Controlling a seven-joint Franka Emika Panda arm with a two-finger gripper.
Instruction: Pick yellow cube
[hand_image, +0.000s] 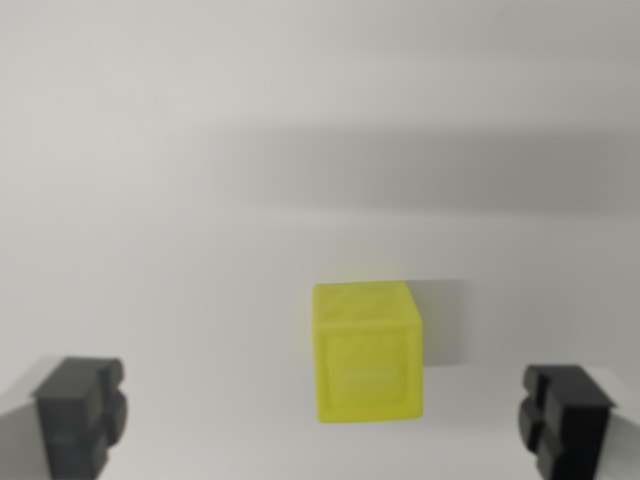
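yellow cube (365, 352) sits on the white worktop (200, 200), roughly midway between the two dark fingers (82, 410), touching neither. claw (325, 420) spread wide, holding nothing. cube's shadow falls toward the wrist view's right.

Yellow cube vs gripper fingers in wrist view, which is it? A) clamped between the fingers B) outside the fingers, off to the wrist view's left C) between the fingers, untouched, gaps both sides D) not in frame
C: the yellow cube sits on the white surface between the two dark fingers of the gripper, with clear gaps on both sides and the jaws wide apart.
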